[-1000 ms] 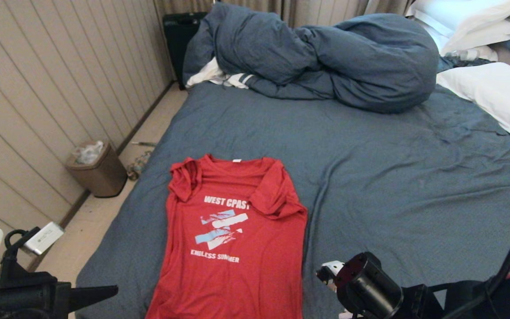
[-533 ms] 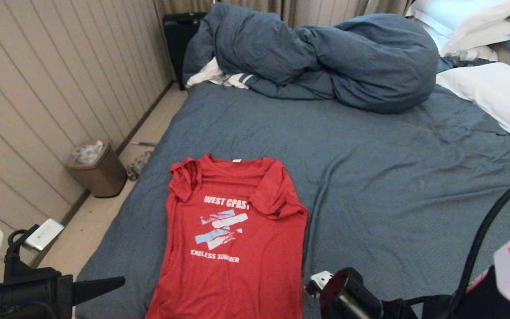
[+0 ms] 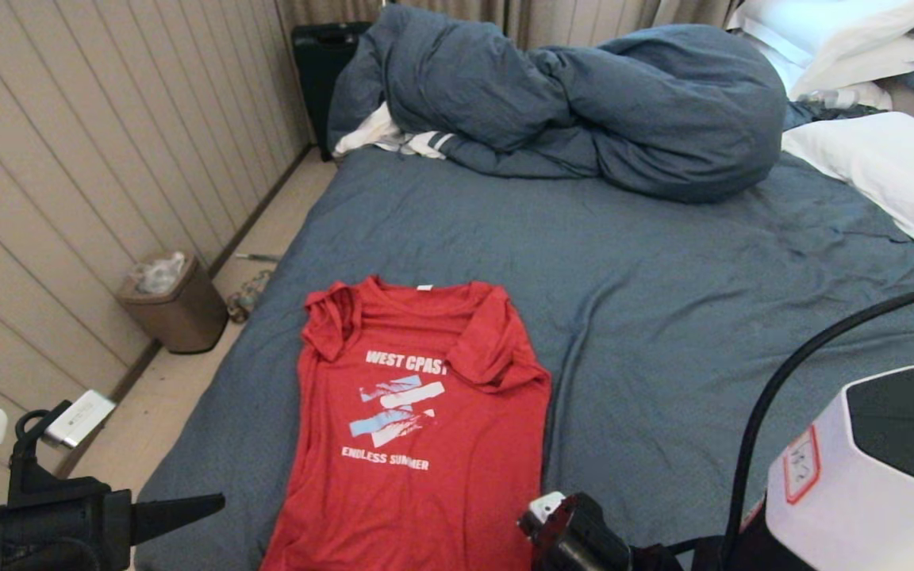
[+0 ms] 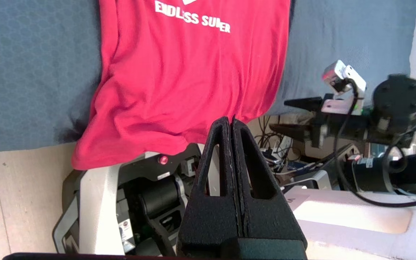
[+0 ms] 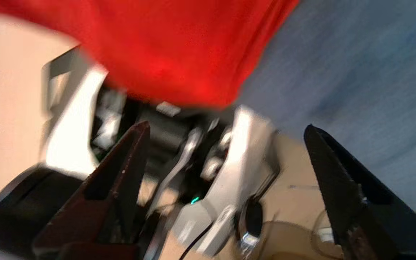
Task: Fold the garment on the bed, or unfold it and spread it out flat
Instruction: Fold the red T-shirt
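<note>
Garment is lying free on the bed as you are seeing the right claw, just opened wide, hanging near its hem, left claw closed empty.

Right claw spread wide and empty, red garment hem overhanging the blue-grey bed edge

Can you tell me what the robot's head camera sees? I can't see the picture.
A red T-shirt lies face up on a blue-grey bed, sleeves folded in. The shut left gripper waits beside its bottom corner.
</note>
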Motion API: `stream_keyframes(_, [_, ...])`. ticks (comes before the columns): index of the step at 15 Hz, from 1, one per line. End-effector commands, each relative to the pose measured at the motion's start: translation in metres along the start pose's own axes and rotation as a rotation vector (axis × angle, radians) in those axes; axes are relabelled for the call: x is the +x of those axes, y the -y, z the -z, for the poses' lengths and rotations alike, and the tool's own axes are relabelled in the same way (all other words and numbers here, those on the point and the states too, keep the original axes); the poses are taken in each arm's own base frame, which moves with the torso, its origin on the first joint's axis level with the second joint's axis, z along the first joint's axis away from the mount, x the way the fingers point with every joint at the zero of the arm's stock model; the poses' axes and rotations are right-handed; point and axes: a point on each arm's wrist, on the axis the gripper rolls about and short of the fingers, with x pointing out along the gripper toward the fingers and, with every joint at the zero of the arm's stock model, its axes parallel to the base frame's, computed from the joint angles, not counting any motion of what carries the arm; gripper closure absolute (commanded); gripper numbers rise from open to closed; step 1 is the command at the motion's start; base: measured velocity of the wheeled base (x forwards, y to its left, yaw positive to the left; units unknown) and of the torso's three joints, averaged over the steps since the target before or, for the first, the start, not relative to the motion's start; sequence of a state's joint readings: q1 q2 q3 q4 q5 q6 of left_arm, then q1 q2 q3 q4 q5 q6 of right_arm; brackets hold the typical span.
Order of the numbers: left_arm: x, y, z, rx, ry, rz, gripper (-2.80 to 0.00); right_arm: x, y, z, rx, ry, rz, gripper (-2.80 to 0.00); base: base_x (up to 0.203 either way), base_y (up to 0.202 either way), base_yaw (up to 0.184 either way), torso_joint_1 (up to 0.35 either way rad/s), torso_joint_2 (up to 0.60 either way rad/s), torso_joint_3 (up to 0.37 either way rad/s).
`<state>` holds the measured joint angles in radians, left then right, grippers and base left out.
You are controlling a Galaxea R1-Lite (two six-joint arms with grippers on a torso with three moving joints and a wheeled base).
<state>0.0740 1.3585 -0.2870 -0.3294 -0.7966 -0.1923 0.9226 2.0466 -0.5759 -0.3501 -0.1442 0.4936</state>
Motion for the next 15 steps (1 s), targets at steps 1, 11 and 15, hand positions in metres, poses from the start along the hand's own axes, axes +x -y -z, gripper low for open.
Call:
stream_keyframes(1, [0.000,-0.001,0.000,-0.003,-0.001,0.003,0.00,0.011,-0.004,0.002,-0.013,0.010,0.048,-2.80,0.000,0.000,0.000,0.000,0.00,0.000])
stream_keyframes(11, [0.001,-0.001,0.000,-0.006,-0.006,0.002,0.00,0.032,-0.036,-0.007,-0.099,0.079,0.020,0.00,0.000,0.000,0.000,0.000,0.00,0.000])
stream_keyframes(15, [0.002,-0.002,0.000,-0.008,-0.008,0.002,0.00,0.029,-0.033,-0.001,-0.123,0.065,0.027,0.00,0.000,0.000,0.000,0.000,0.00,0.000])
